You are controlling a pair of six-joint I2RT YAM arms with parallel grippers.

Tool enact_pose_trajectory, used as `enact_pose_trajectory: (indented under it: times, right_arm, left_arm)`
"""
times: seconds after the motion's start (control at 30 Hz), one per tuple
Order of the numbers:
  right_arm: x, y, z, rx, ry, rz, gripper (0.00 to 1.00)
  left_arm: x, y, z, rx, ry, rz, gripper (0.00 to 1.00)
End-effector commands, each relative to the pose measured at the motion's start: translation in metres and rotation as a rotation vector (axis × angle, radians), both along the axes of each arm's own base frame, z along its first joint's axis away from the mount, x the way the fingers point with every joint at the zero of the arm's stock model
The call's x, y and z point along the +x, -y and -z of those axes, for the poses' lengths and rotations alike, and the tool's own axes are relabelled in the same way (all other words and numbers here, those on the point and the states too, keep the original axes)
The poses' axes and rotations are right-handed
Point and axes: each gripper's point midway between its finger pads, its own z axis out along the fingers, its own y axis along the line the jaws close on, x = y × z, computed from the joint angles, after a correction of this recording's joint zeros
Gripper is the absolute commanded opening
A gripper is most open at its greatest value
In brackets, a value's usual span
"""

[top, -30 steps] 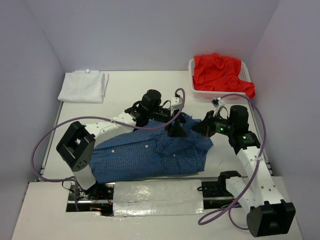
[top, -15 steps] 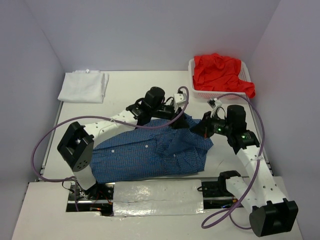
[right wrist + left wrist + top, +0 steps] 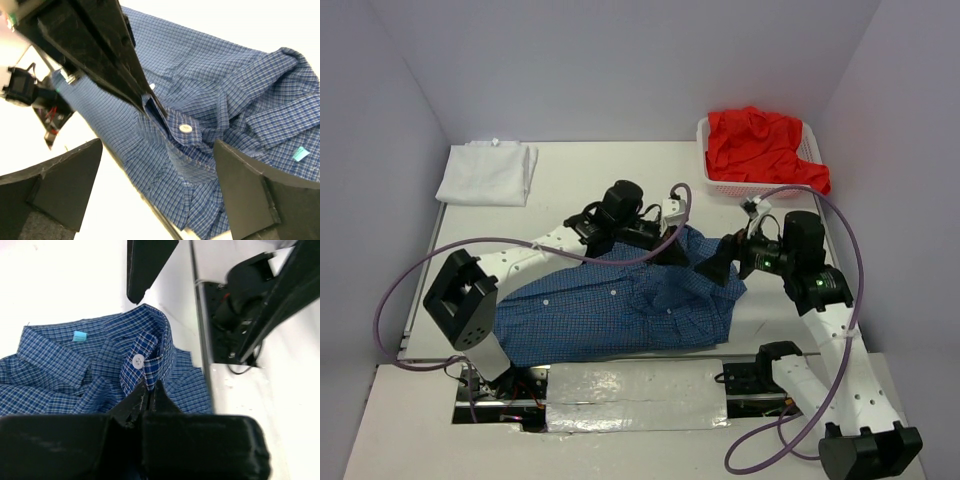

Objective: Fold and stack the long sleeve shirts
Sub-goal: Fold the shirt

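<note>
The blue checked shirt (image 3: 610,310) is seen lying rumpled beneath both grippers. A buttoned band of it is pinched between the pressed-together fingers of the left gripper (image 3: 145,390). Just beside that, the right gripper (image 3: 717,268) is held over the cloth, fingers spread wide.

No legible text or labels anywhere.

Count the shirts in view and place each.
3: blue checked shirt spread centre-front; folded white shirt far left; red shirt heaped in the far-right basket, possibly hiding others.
</note>
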Motion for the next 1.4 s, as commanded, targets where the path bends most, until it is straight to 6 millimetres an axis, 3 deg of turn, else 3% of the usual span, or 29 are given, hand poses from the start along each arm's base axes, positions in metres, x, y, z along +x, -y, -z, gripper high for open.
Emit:
enact_pose_trajectory:
  times: [0.0, 0.07, 0.2, 0.33, 0.5, 0.73, 0.87, 1.0, 1.13, 1.27, 1.37]
  right_arm:
    - [-0.017, -0.006, -0.006, 0.029, -0.003, -0.060, 1.00]
    - [-0.018, -0.007, 0.009, 0.027, -0.040, -0.065, 1.00]
    - [-0.013, -0.004, 0.013, 0.017, -0.056, -0.042, 1.00]
    - [-0.011, -0.003, -0.007, 0.067, -0.011, -0.035, 1.00]
    - [-0.011, -0.005, -0.026, 0.093, 0.040, -0.033, 1.00]
    - [0.012, 0.025, -0.045, 0.021, 0.049, 0.202, 1.00]
    - [0.007, 0.016, -0.051, 0.071, 0.026, 0.149, 1.00]
    - [-0.002, 0.001, -0.022, 0.109, -0.052, 0.051, 0.97]
    - [0.007, -0.003, 0.006, 0.086, -0.094, 0.037, 0.96]
    - [0.023, -0.016, 0.000, 0.163, -0.059, -0.014, 0.91]
    - [0.025, -0.028, -0.005, 0.188, -0.026, -0.095, 0.81]
  left_arm:
    - [-0.020, -0.005, -0.045, -0.132, 0.023, 0.088, 0.00]
    - [-0.024, -0.005, -0.045, -0.147, 0.003, 0.102, 0.00]
    - [-0.024, -0.011, -0.050, -0.161, -0.015, 0.117, 0.00]
    - [-0.019, -0.028, -0.060, -0.189, 0.021, 0.078, 0.00]
    - [-0.018, -0.034, -0.062, -0.222, 0.045, 0.060, 0.00]
    - [-0.005, -0.043, -0.058, -0.245, 0.020, -0.007, 0.00]
    - [-0.003, -0.045, -0.057, -0.256, 0.003, -0.021, 0.00]
    - [-0.003, -0.045, -0.064, -0.297, 0.005, -0.019, 0.00]
    - [-0.002, -0.045, -0.058, -0.294, -0.007, -0.027, 0.00]
    - [-0.005, -0.046, -0.055, -0.285, -0.003, -0.023, 0.00]
    - [-0.005, -0.047, -0.055, -0.285, 0.001, -0.025, 0.00]
